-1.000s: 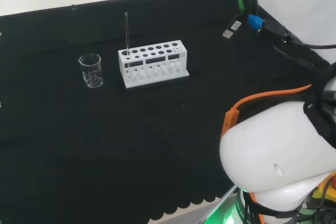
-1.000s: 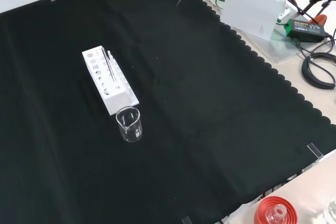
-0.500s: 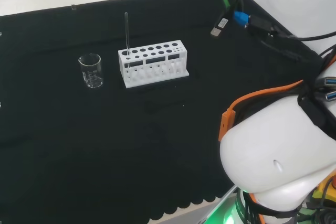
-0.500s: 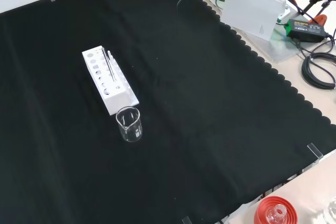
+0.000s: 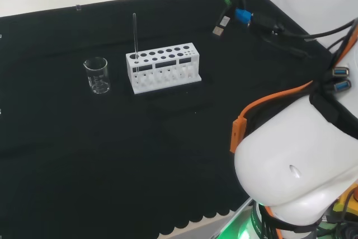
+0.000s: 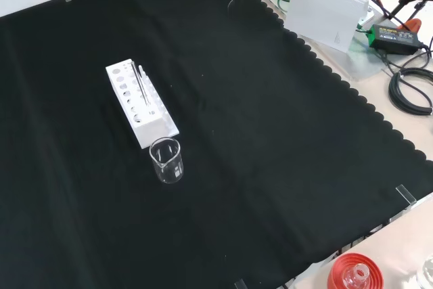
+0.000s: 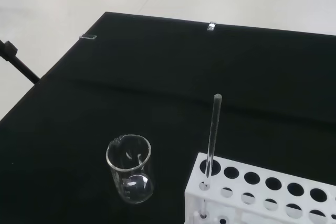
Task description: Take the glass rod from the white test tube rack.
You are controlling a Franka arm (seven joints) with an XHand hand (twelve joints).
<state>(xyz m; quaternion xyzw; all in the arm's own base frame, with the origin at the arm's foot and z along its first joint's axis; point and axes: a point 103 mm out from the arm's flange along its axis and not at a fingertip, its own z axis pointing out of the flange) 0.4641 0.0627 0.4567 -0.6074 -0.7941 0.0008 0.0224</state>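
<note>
A white test tube rack (image 5: 163, 67) (image 6: 140, 105) (image 7: 262, 192) stands on the black cloth. A thin clear glass rod (image 5: 135, 36) (image 6: 143, 84) (image 7: 212, 134) stands upright in a hole at the rack's end nearest the beaker. In the head view that is the rack's left end. The rack's other holes look vacant. The arm's white links (image 5: 296, 166) sit at the right of the head view, well away from the rack.
A small clear glass beaker (image 5: 97, 75) (image 6: 167, 160) (image 7: 130, 169) stands just beyond the rod's end of the rack. A red ribbed stand (image 6: 354, 274) sits off the cloth at the front view's lower edge. Cables (image 5: 240, 9) hang at the head view's upper right.
In the head view the hanging cables and connectors have swung left and the arm's white link has shifted slightly. Rack, rod and beaker have stayed put.
</note>
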